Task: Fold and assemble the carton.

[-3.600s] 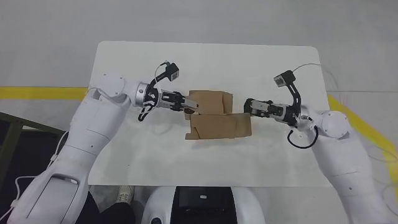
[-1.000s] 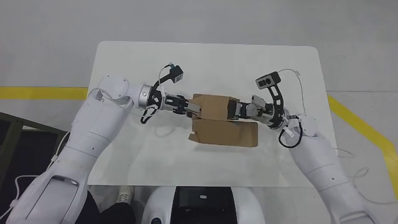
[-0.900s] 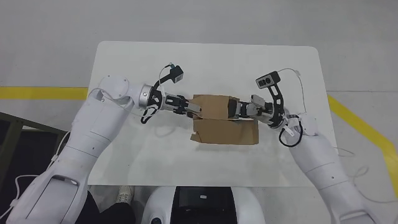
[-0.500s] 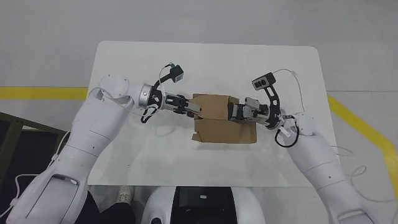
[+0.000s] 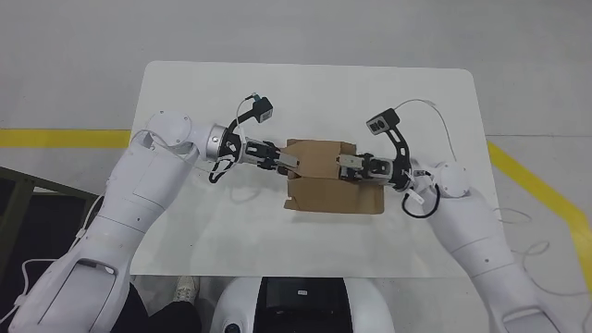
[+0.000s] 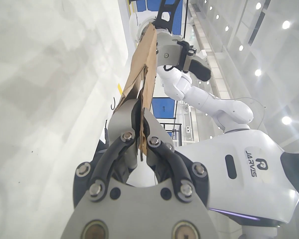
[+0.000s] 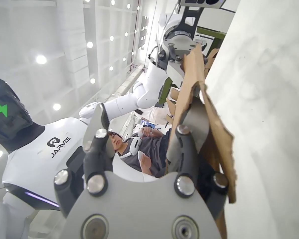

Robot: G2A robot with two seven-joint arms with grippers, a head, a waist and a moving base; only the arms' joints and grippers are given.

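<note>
A flattened brown carton (image 5: 330, 185) is held up above the middle of the white table (image 5: 185, 92). My left gripper (image 5: 286, 162) is at the carton's left end, shut on a cardboard flap (image 6: 141, 115); the carton (image 6: 145, 58) runs away from it edge-on. My right gripper (image 5: 351, 165) is over the carton's right part and open. One of its fingers (image 7: 194, 118) sits between the cardboard layers (image 7: 192, 75); the other finger (image 7: 99, 120) stands free in the air. The right gripper (image 6: 179, 57) is also seen past the carton's far end.
Bare tabletop surrounds the carton on all sides, widest along the far edge and at both ends. The table's near edge (image 5: 305, 276) is close to the carton. A thin cable (image 5: 435, 111) loops off the right arm.
My right gripper has moved left from the carton's right end onto it, one finger sliding between the layers. The carton's far panel has risen a little. The left gripper kept its hold.
</note>
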